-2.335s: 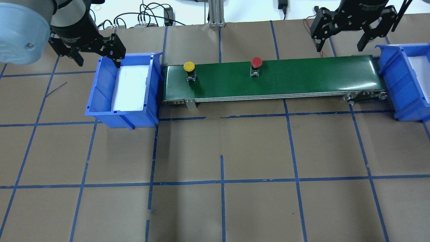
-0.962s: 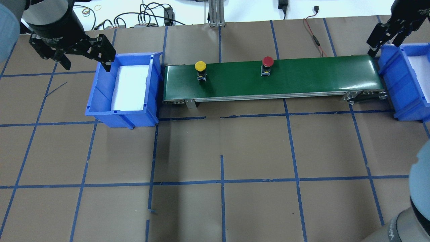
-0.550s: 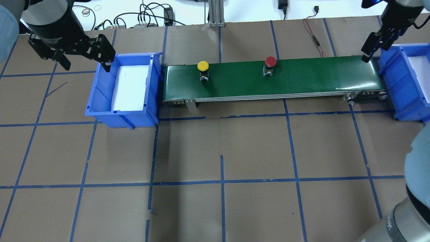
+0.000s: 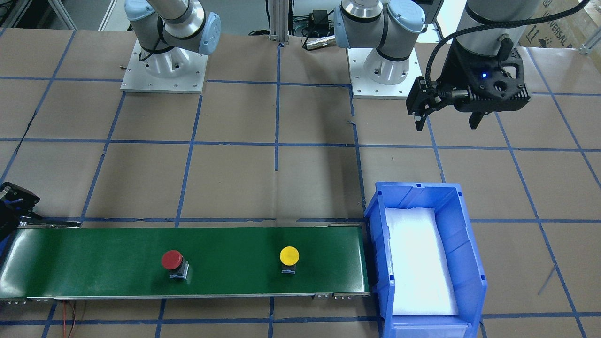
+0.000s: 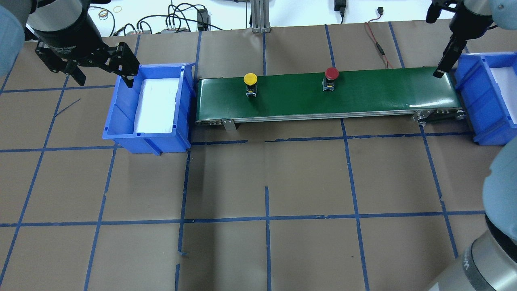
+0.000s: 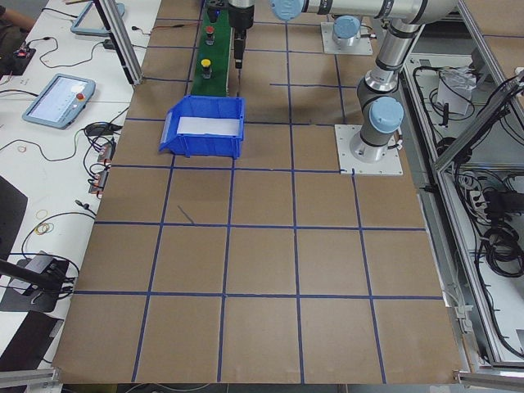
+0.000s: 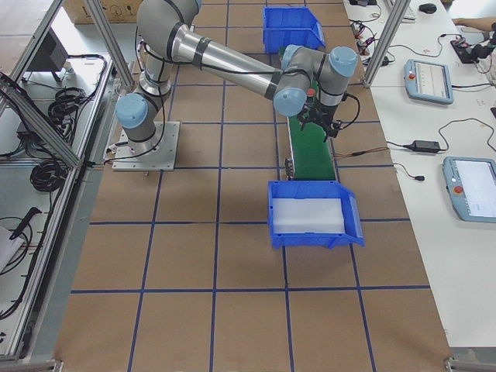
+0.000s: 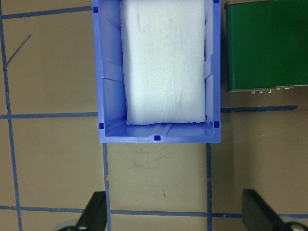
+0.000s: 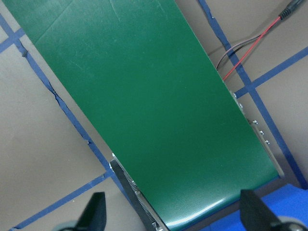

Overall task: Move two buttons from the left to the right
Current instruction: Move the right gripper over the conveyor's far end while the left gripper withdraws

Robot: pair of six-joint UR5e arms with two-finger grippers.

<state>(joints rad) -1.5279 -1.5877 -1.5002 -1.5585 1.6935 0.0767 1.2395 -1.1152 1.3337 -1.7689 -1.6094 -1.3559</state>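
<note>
Carrying the red button (image 5: 332, 73) and yellow button (image 5: 250, 79) rightward on the belt (image 5: 363, 95), farther along than before. Swinging the right gripper (image 9: 173, 208), fingers wide, over the belt's right end, likely awaiting pickup; holding the left gripper (image 5: 105, 81) wide by the left bin (image 5: 121, 113).

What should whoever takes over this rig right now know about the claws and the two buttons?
Open and empty: left claw beside the left bin; right claw over the right end of the belt.
The yellow button and red button stand on the belt, yellow nearer the left bin.
Done: left bin holds only foam.
To do: both buttons into the right bin.
</note>
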